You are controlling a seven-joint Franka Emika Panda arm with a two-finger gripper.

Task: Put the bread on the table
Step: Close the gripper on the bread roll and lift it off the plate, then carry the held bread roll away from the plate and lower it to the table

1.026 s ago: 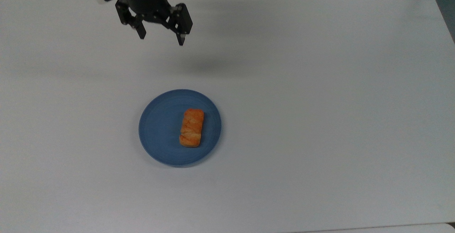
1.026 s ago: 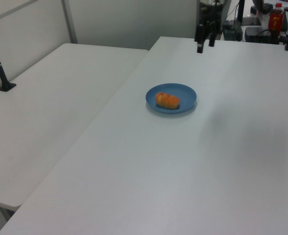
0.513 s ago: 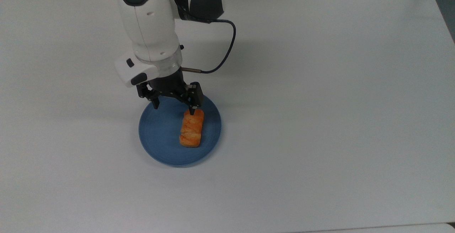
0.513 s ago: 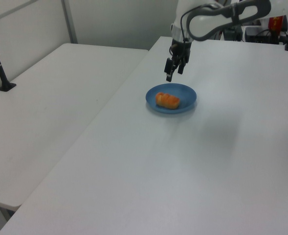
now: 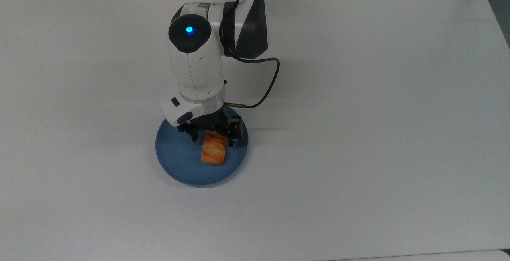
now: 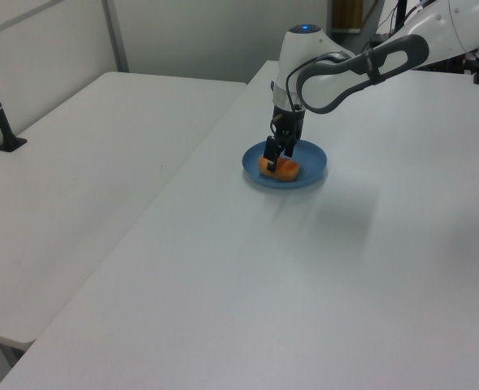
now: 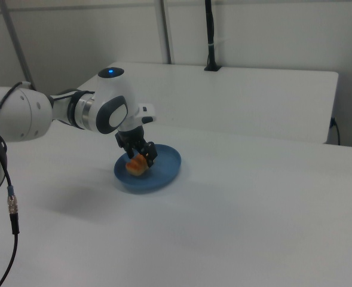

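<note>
Down from the table's far edge over the last second, the gripper (image 5: 212, 140) now straddles the bread's (image 5: 214, 152) far end, fingers spread on either side of it, not closed. That bread lies on the blue plate (image 5: 179, 160), which sits on the white table (image 5: 358, 133).

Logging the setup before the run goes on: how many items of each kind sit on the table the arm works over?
Bread: 1
Plate: 1
Total: 2
</note>
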